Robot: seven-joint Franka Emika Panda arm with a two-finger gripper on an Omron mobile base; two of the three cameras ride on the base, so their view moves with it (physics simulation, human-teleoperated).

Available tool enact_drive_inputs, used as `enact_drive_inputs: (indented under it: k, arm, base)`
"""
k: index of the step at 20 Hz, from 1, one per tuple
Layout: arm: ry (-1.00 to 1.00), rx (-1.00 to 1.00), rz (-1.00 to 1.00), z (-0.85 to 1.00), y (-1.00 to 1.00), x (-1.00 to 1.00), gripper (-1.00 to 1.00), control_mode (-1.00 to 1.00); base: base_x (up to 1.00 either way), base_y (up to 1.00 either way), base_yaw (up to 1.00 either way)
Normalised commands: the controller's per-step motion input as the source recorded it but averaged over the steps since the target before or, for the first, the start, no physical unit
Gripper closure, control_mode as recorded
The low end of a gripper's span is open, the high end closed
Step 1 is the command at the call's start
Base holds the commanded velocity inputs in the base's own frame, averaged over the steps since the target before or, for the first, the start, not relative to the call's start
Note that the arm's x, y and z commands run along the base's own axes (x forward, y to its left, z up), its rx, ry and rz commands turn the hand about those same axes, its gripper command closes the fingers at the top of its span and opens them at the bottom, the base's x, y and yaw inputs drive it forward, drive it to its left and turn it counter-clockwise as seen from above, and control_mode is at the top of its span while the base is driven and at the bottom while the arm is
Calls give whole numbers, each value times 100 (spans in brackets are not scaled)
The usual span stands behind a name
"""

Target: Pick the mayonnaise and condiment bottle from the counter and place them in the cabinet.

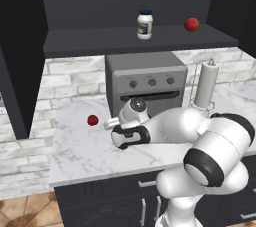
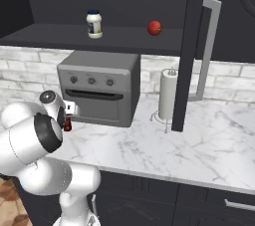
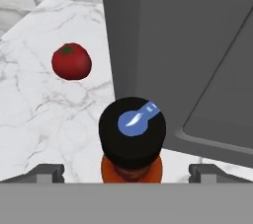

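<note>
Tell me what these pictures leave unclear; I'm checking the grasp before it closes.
- Condiment bottle: hand view shows its black cap from above; the body runs under the bottom edge.
- Same bottle, right base view: tiny, half behind the arm.
- Gripper: whether the jaws touch the bottle cannot be told.
- Mayonnaise label: too small to read.

Flat, even rendered light with no clear source and no glare. The white marble worktop [image 1: 90,146] reads bright, while the dark cabinet [image 1: 125,1] interior stays dim but legible. Shadows are faint: only a soft smudge under the tomato [image 3: 71,61] in the hand view. The 2 base views look slightly soft and low in detail, with jagged edges. No bending of lines at the edges
</note>
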Motion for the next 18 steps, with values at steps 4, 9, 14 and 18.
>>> enact_drive_inputs:
  k: [4, 9, 14, 18]
  arm:
    - [0, 0, 0, 0, 0, 14, -100, -100]
    - [0, 0, 0, -10, 0, 8, -100, -100]
    - [1, 0, 0, -19, 0, 10, -100, -100]
    - [0, 0, 0, -8, 0, 8, 100, -100]
  base:
    - [0, 0, 0]
    - [0, 0, 0]
    - [0, 0, 0]
    - [0, 0, 0]
